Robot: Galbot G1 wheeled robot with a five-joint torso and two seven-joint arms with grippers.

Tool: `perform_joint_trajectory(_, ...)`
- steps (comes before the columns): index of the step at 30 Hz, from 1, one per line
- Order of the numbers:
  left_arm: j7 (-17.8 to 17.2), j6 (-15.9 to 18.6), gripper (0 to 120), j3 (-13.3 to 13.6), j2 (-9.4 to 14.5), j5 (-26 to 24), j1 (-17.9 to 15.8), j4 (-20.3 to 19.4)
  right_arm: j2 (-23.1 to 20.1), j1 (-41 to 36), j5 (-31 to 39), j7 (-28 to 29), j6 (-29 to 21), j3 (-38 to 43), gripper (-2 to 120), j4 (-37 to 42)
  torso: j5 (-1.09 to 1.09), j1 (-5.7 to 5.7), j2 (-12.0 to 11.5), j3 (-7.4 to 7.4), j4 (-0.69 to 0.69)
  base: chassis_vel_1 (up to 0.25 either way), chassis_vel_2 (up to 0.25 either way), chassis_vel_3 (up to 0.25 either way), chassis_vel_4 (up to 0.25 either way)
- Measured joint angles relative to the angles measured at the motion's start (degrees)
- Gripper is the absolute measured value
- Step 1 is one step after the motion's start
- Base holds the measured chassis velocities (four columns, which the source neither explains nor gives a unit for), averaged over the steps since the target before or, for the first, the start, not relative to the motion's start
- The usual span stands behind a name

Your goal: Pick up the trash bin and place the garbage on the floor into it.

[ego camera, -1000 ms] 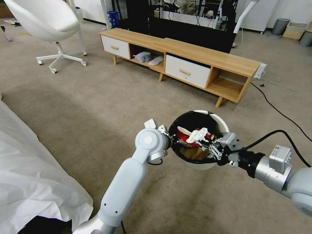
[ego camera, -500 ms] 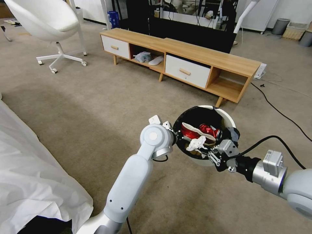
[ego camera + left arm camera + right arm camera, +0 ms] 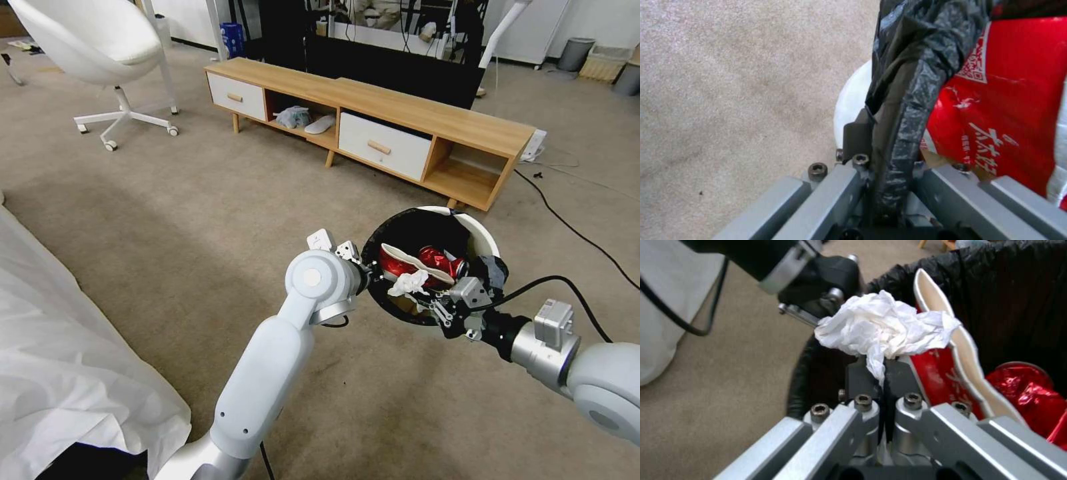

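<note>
I have the bin (image 3: pixel 481 230) held up off the carpet (image 3: pixel 167 227), tilted so its mouth faces me, well in front of the long wooden cabinet (image 3: pixel 400 113). It looks a light plastic shell, stiff enough to hang from one point on its rim, and the black liner (image 3: pixel 916 66) over that rim is thin and slick, so I judge the rim itself is the place to hold, not the film alone. My left gripper (image 3: pixel 885 186) is clamped there, fingers pinching rim and liner together at the bin's near-left edge.

Inside lie a red-white wrapper (image 3: pixel 400 261) and a crushed red can (image 3: pixel 440 261), both light and unlikely to shift much unless the tilt grows.

My right gripper (image 3: pixel 884 373) sits at the bin's near edge, over the mouth, its fingers closed on a tail of a crumpled white tissue (image 3: pixel 882 328). The tissue is soft, nearly weightless and tears easily; a pinch on a fold holds it well, but I expect it may cling to a finger when I let go.
</note>
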Motion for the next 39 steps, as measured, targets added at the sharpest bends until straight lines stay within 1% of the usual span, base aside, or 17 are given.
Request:
perform_joint_trajectory(2, 0.37, 0.46, 0, 0.48, 0.22, 0.08, 0.49, -0.66, 0.00, 0.43, -0.36, -0.24, 0.36, -0.55, 0, -0.54, 0.00, 0.00, 0.00, 0.00, 0.00, 0.000, 0.000, 0.000, 0.000)
perform_joint_trajectory(4, 0.57, 0.58, 0, 0.52, 0.37, 0.16, 0.68, -0.80, -0.01, 0.44, -0.51, -0.34, 0.43, -0.60, 0, -0.64, 0.00, 0.00, 0.00, 0.00, -0.02, 0.000, 0.000, 0.000, 0.000)
perform_joint_trajectory(7, 1.08, 0.84, 0, 0.55, 0.89, 0.39, 1.03, -1.21, -0.01, 0.37, -0.55, -0.44, 0.55, -0.81, 0, -0.83, 0.00, 0.00, 0.00, 0.00, 0.01, 0.000, 0.000, 0.000, 0.000)
perform_joint_trajectory(11, 1.79, 1.14, 0, 0.43, 1.26, 0.39, 1.07, -1.58, 0.00, 0.49, -0.55, -0.43, 0.56, -1.12, 0, -0.91, 0.00, 0.00, 0.00, 0.00, 0.00, 0.000, 0.000, 0.000, 0.000)
perform_joint_trajectory(14, 2.75, 1.48, 0, 0.03, 1.90, 0.11, 1.11, -2.43, 0.21, 0.94, -0.59, -0.50, 0.59, -1.78, 0, -1.14, 0.00, 0.00, 0.00, 0.00, 0.00, 0.000, 0.000, 0.000, 0.000)
perform_joint_trajectory(18, 2.97, 1.50, 0, -0.27, 2.30, -0.31, 1.12, -2.90, 0.67, 1.62, -0.72, -0.51, 0.60, -2.73, 0, -1.32, -0.01, 0.00, 0.00, 0.00, 0.00, 0.000, 0.000, 0.000, 0.000)
perform_joint_trajectory(24, 3.67, 1.50, 0, -0.73, 2.80, -0.55, 1.32, -3.67, 2.85, 5.18, -1.13, -0.45, 0.65, -6.82, 0, -2.08, 0.00, 0.00, -0.01, 0.00, 0.00, 0.000, 0.000, 0.000, 0.000)
perform_joint_trajectory(39, 5.49, 2.01, 0, -1.97, 4.01, -1.55, 2.23, -5.66, 3.62, 6.38, -1.68, -1.00, 0.99, -8.91, 0, -3.33, -0.01, 0.00, 0.00, 0.00, 0.00, 0.000, 0.000, 0.000, 0.000)
